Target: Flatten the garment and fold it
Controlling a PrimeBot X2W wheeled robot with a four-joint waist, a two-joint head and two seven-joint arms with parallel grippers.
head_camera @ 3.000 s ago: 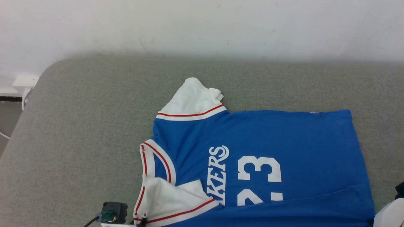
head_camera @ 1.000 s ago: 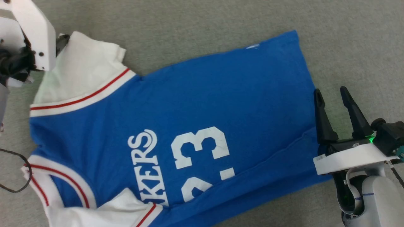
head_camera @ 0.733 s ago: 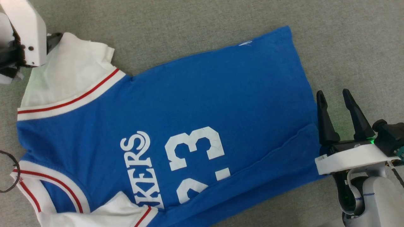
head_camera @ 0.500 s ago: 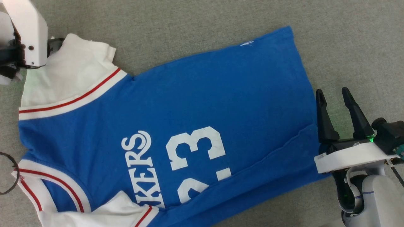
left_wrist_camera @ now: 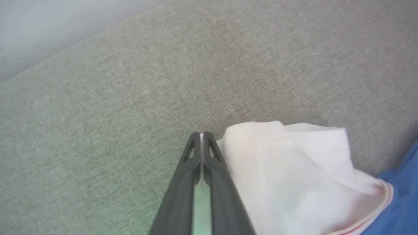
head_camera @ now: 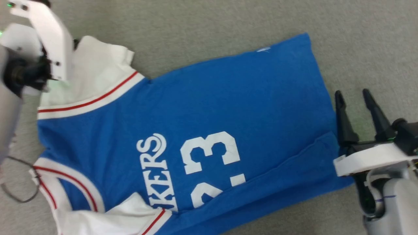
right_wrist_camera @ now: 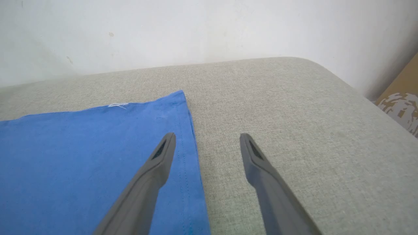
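Observation:
The royal-blue garment (head_camera: 228,107) lies face up on the grey padded surface (head_camera: 209,23), its white "23" and lettering showing. Its far white sleeve (head_camera: 94,71) is rumpled at the upper left, and the near sleeve is folded over by the collar at the bottom left. My left gripper (head_camera: 75,42) is shut at the tip of the far sleeve (left_wrist_camera: 287,169), with a sliver of white cloth between its tips (left_wrist_camera: 201,134). My right gripper (head_camera: 352,93) stands open at the hem. One finger is over the blue edge (right_wrist_camera: 81,147) and the other over bare surface (right_wrist_camera: 207,136).
A white wall (right_wrist_camera: 196,29) runs behind the surface, whose far right corner is rounded. A brown cardboard box (right_wrist_camera: 401,98) stands beyond that corner. A thin black cable (head_camera: 19,195) loops off the left side by the collar.
Since three seconds ago the view has closed in and both grippers have moved farther up the garment. In the last half second the picture shifted slightly right; the left arm is blurred.

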